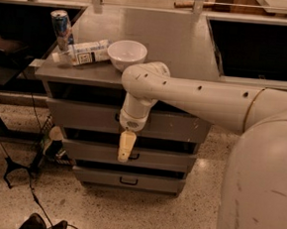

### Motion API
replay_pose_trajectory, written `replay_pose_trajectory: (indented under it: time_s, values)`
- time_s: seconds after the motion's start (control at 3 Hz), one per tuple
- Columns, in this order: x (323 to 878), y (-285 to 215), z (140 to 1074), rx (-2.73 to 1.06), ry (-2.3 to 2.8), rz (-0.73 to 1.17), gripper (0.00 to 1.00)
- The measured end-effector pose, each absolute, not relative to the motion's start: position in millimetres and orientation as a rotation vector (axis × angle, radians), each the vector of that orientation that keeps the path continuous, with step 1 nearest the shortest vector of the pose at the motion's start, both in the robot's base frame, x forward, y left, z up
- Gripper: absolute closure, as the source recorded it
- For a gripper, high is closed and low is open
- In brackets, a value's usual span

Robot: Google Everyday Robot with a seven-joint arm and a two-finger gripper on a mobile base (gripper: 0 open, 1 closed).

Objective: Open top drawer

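At the far left, a thin black stand (pixel 10 168) has its legs spread on the speckled floor (pixel 140 215). On the grey metal counter (pixel 179 40), near its left front corner, you have an upright blue and silver drink can (pixel 61 26). In front of the can a white carton (pixel 86 51) lies on its side, and just beside the carton's right end sits a round white bowl (pixel 127 53).

Below the counter's front edge is the top drawer (pixel 79 115), the widest grey metal front of the three, with a dark band above it and pale chips toward its right end. The arm's round wrist covers most of its black centre handle.

The cream pincer (pixel 126 146) hangs straight down from that wrist, in front of the narrower grey middle drawer (pixel 91 151), its tip just left of that drawer's black handle. You see it edge-on as one pale piece, so you cannot tell how far it is open, and nothing shows in its hold. It is below the top drawer's handle, not on it.

The smallest grey drawer (pixel 99 176) sits lowest. The thick white arm (pixel 204 99) reaches in from the right, where the robot's pale rounded body (pixel 261 190) fills the frame.
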State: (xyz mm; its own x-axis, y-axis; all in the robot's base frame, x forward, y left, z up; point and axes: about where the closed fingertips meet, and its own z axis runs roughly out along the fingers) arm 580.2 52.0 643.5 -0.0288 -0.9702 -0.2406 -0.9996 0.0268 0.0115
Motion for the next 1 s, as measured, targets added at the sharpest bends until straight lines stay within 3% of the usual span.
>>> replay_pose_trajectory:
  time_s: [1.0]
  values:
    - [540.9,40.8,640.5,-2.165,2.072,0.332,0.0]
